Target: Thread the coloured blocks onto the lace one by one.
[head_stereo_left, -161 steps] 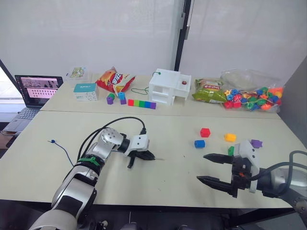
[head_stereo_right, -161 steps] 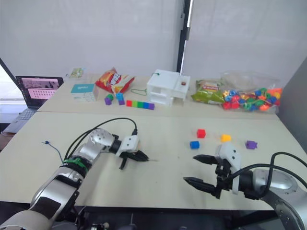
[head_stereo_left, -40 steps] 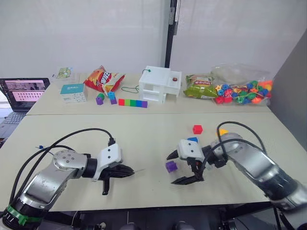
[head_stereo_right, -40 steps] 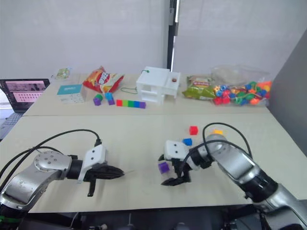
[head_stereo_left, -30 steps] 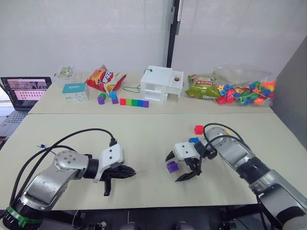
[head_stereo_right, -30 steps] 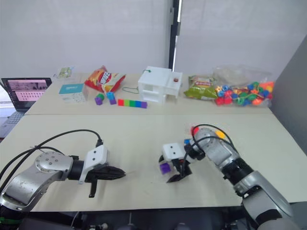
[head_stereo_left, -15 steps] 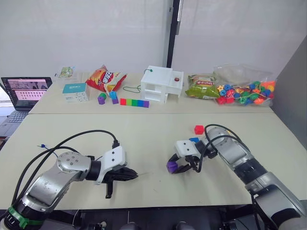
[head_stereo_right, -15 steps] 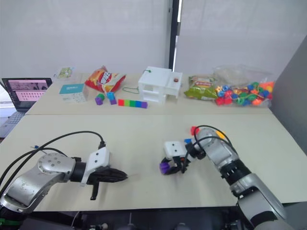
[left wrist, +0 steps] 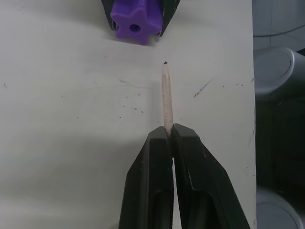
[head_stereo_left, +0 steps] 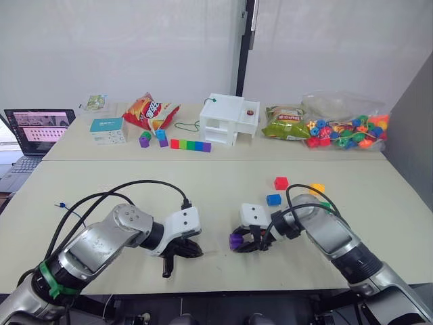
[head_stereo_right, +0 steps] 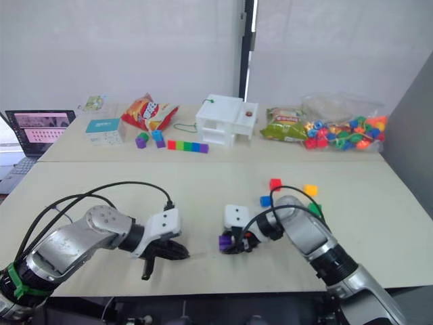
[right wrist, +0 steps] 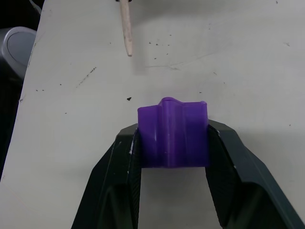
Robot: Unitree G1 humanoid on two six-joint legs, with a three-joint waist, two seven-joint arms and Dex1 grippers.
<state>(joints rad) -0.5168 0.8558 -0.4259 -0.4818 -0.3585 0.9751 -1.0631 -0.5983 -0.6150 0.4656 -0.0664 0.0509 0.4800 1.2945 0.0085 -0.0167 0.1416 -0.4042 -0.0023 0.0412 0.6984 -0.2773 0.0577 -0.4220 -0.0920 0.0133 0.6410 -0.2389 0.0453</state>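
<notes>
Left gripper (left wrist: 170, 143) pinches the lace's pale tip (left wrist: 166, 98); just beyond, over the near desk (head_stereo_left: 216, 189), right gripper (right wrist: 172, 143) clamps the purple block (right wrist: 173, 132). Align tip with the block's hole, then advance slowly.

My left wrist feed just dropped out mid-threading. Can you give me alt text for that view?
The left tool is shut on the lace's pale stiff tip, which points toward the hole in the purple block, with a gap between them. The right tool's black fingers clamp the block's sides over the table.
</notes>
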